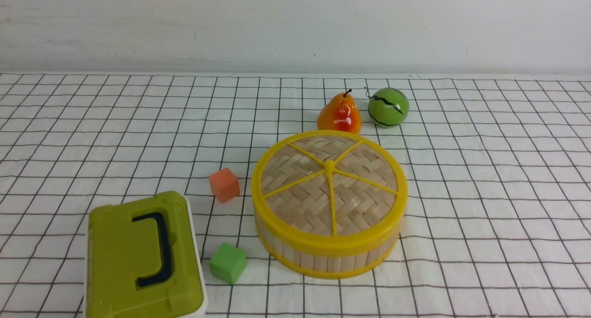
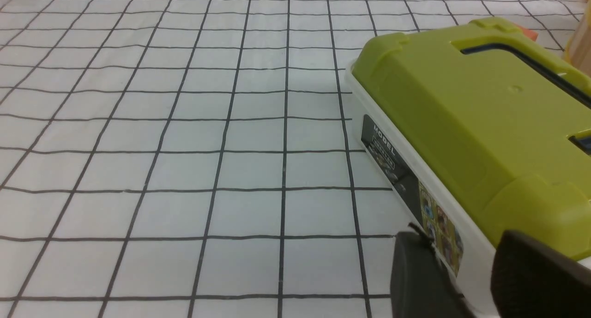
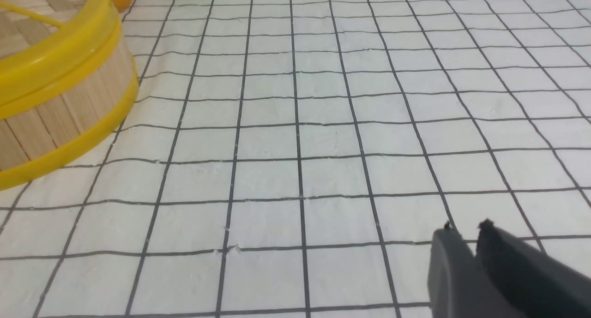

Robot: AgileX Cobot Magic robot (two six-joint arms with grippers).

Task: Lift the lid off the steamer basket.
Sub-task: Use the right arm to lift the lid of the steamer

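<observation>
The lid [image 1: 328, 179], woven tan bamboo with a yellow rim and spokes, sits flat on the steamer basket [image 1: 323, 258] at the table's centre. Neither gripper shows in the front view. In the right wrist view the lid's yellow rim [image 3: 55, 55] and the basket's slat wall [image 3: 60, 110] lie well off to one side of my right gripper [image 3: 466, 225]. This gripper hangs over bare cloth, its tips parted by a narrow slit and holding nothing. My left gripper [image 2: 461, 235] stands open and empty beside the olive-green box [image 2: 475, 105].
The olive-green box [image 1: 138, 258] with a dark handle stands at the front left. An orange cube [image 1: 224, 184] and a green cube [image 1: 228, 263] lie between it and the basket. A pear [image 1: 340, 115] and a green ball [image 1: 388, 107] sit just behind the basket.
</observation>
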